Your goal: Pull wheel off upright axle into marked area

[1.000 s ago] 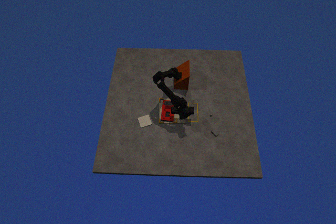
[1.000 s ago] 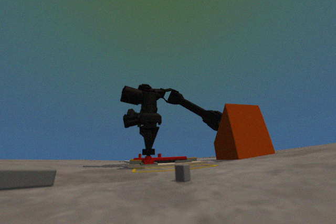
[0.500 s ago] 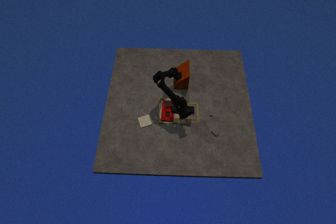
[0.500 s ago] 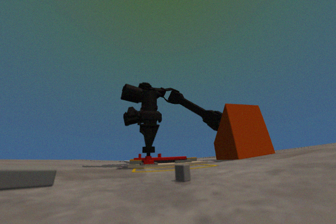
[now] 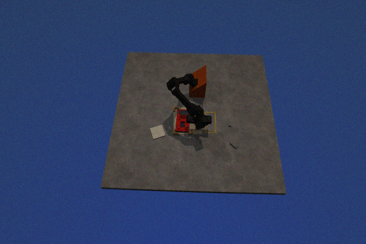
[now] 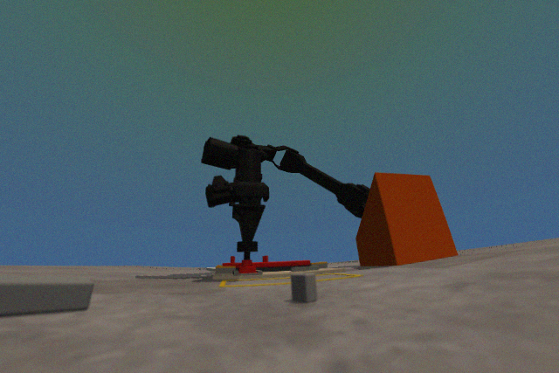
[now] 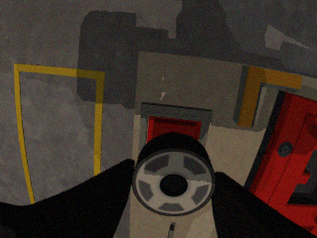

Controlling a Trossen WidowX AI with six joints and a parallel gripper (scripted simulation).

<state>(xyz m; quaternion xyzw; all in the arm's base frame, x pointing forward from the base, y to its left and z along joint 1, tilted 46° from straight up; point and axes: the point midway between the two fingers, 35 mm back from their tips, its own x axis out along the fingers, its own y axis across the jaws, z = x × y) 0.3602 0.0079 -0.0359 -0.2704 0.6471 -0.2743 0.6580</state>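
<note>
The wheel (image 7: 173, 182) is gripped between the two dark fingers of the gripper (image 7: 173, 188) — grey spoked face and dark hub turned up toward the wrist camera. In the exterior view the wheel (image 6: 246, 245) is seen at the fingertips, just above the red plate (image 6: 275, 264), with a thin dark axle (image 6: 246, 255) below it; whether the wheel is fully off the axle cannot be told. A small red block (image 7: 173, 127) in a grey frame lies directly beyond the wheel, on a tan base (image 7: 192, 79). The marked area (image 7: 59, 126) — a yellow outline on the grey table (image 5: 147, 161) — is seen beside the base, apart from the wheel. An orange wedge (image 6: 403, 219) stands behind the arm.
</note>
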